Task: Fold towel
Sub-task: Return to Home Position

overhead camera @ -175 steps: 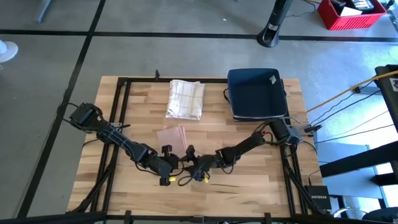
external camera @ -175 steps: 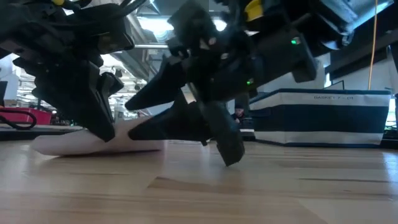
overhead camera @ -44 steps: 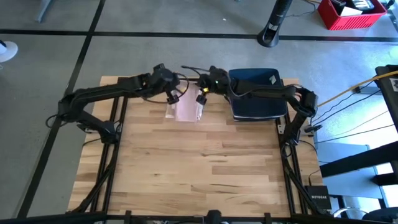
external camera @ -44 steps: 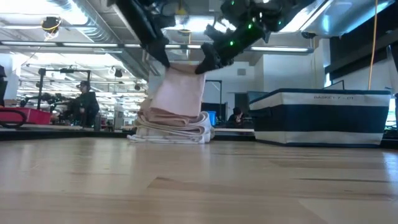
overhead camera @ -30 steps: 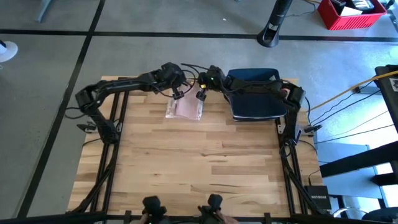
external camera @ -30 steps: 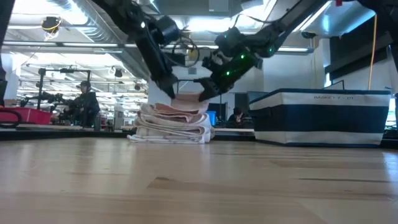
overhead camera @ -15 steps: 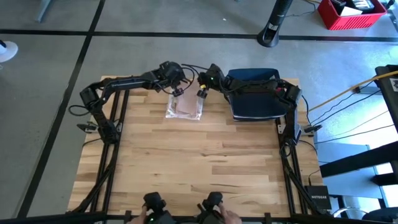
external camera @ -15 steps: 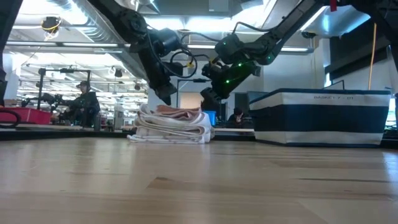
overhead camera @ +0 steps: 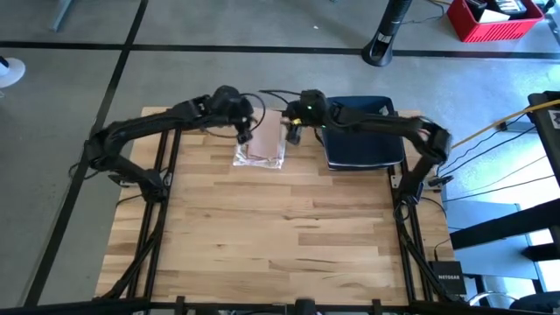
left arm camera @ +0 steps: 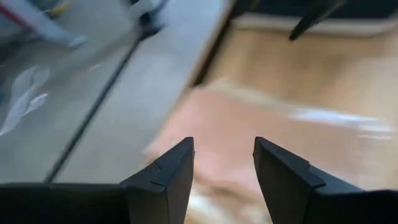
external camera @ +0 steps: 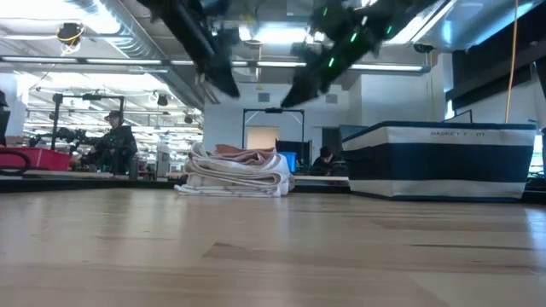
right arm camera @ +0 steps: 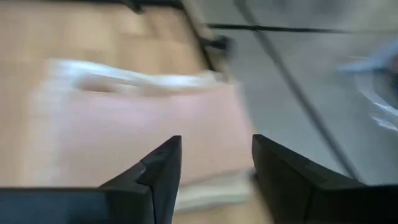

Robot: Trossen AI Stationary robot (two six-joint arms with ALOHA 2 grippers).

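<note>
**Left gripper (overhead camera: pixel 246 133) and right gripper (overhead camera: pixel 293 134) hang open over the towel stack (overhead camera: pixel 260 150)**

The pink towel (overhead camera: pixel 263 145) lies folded flat as the top layer of the towel stack. Folded white towels (external camera: pixel 235 179) lie under it. The stack rests on the wooden table (overhead camera: pixel 280 236) near the edge that shows at the top of the high view. In the low view the pink layer sits level on the white folds.

The left gripper is in the air over the stack's left side and the right gripper over its right side. Both are clear of the cloth. Each wrist view shows its own fingers (left arm camera: pixel 166 180) (right arm camera: pixel 157 179) spread apart with nothing between them, and blurred pink cloth beyond.

To the right of the stack, near it but not touching, sits a dark blue basket (overhead camera: pixel 362 131) with a white band around its wall. In the room behind the table a person (external camera: pixel 116 141) stands at the left of the low view, beside a red bin (external camera: pixel 36 159).
</note>
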